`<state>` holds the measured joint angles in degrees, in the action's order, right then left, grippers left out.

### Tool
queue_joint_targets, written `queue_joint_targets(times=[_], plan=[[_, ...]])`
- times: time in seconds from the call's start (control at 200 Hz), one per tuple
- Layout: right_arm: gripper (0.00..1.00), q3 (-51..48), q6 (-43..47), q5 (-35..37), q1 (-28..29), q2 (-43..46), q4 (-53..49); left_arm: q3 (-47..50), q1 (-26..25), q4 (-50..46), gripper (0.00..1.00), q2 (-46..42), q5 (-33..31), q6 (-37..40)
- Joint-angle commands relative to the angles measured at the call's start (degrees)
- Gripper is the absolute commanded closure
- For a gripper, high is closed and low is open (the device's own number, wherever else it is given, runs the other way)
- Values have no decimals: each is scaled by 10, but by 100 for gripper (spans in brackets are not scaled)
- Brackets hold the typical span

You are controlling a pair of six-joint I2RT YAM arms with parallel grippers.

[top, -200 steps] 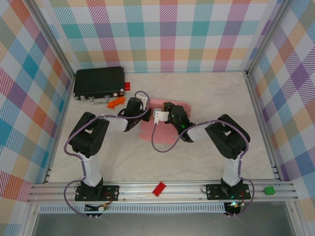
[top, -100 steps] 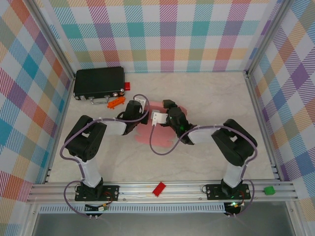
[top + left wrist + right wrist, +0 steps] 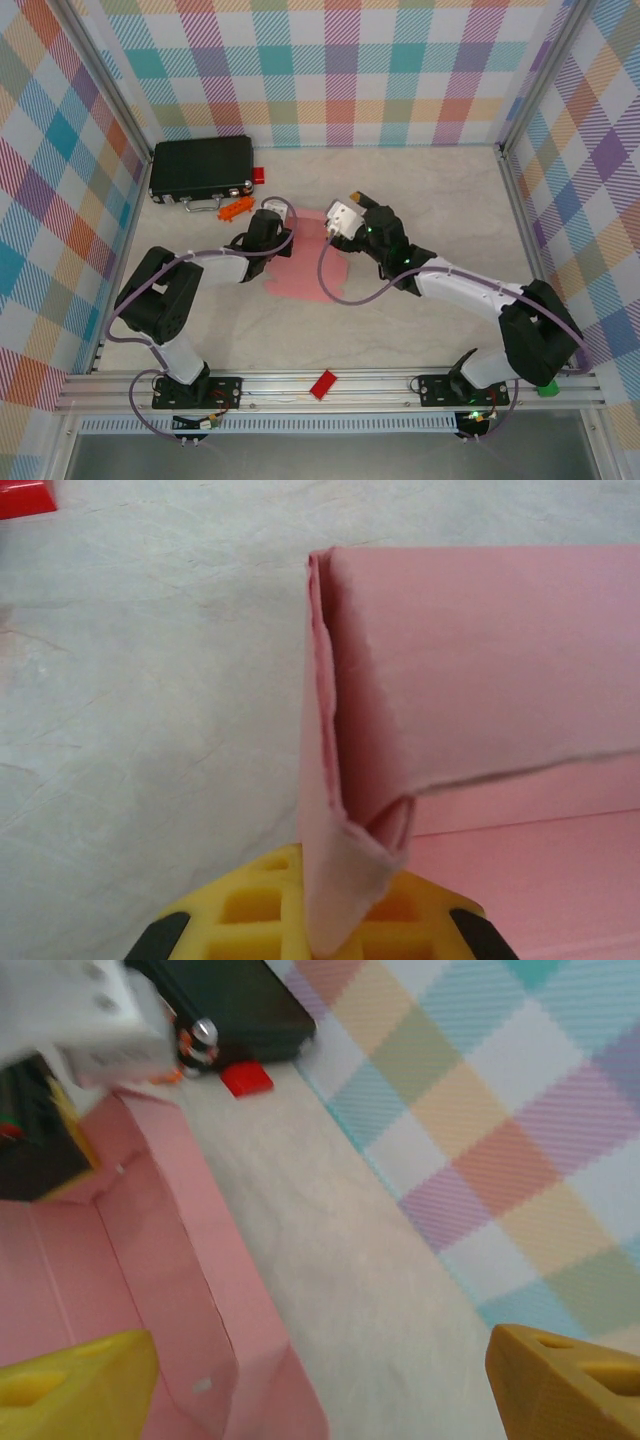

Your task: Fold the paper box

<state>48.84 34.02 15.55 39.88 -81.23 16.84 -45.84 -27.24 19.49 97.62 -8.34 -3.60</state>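
I read the paper box as thin matt pink card, its cut edge slightly fuzzy. The table under it looks smooth and marble-patterned, with little sheen. Beyond the box, the black case is hard-shelled with shiny metal trim. The right gripper has matt yellow plastic fingers.

A pale marbled table stood boxed in by walls of pastel plaid at its back, left and right. Aluminium posts rose at the table's far corners, a rail ran along its near edge, and soft even light lay over it.
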Motion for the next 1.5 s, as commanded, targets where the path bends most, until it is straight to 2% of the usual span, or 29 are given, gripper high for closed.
queue_joint_targets(times=[0.0,0.165,0.34,0.52,0.865,1.495], plan=[[15,37,-128,-7,-48,10,-100,21,-6,0,95,-29,-21,-7],[16,64,-204,-19,-119,-7,-169,38,-6,9,95,-31,-21,-18],[16,81,-242,-31,-173,-49,-213,51,-6,22,95,-38,-21,-25],[19,118,-244,-79,-204,-114,-253,53,-6,28,95,-39,-17,-26],[29,169,-219,-208,-203,-189,-305,55,-6,40,95,-35,-19,-36],[34,193,-169,-295,-156,-217,-336,51,-6,48,95,-22,-21,-57]])
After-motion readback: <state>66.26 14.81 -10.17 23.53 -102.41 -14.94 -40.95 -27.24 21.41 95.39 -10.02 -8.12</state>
